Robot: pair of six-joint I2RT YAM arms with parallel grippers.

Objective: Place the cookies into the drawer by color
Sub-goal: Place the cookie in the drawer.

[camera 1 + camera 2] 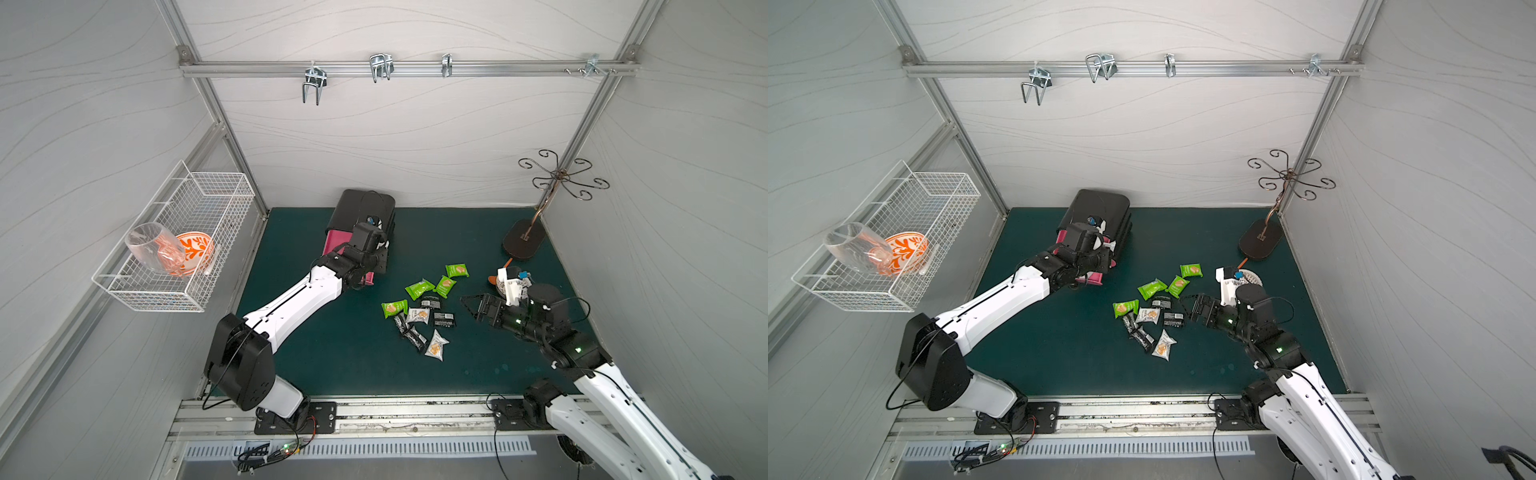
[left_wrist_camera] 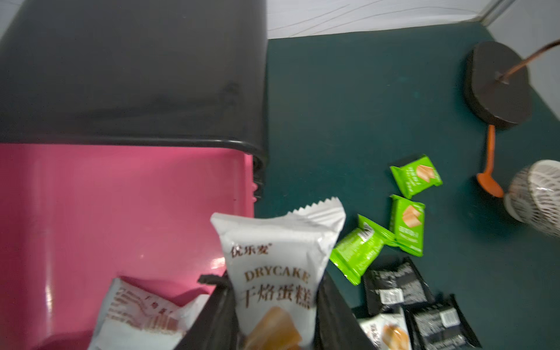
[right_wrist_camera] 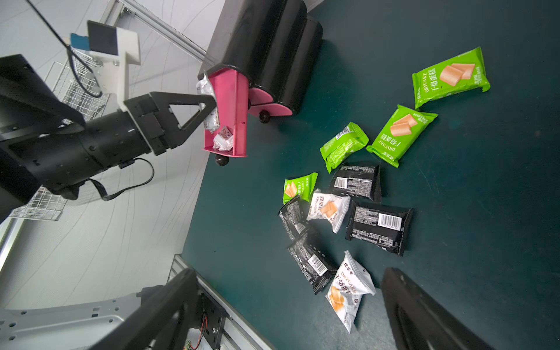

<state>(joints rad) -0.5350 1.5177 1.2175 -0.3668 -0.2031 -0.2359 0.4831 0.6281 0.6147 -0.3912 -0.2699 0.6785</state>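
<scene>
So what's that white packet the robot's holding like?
It's a small sealed white packet, shiny like plastic foil, with a zigzag end, brown DRYCAKE lettering and an orange-brown cake picture. The left end effector pinches it by its sides at the open pink drawer, where another white packet lies.

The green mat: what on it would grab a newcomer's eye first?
Green, black and white snack packets litter the middle of the mat. At the back, a pink drawer juts from a black cabinet, and the left tool holds a white packet over it.
</scene>
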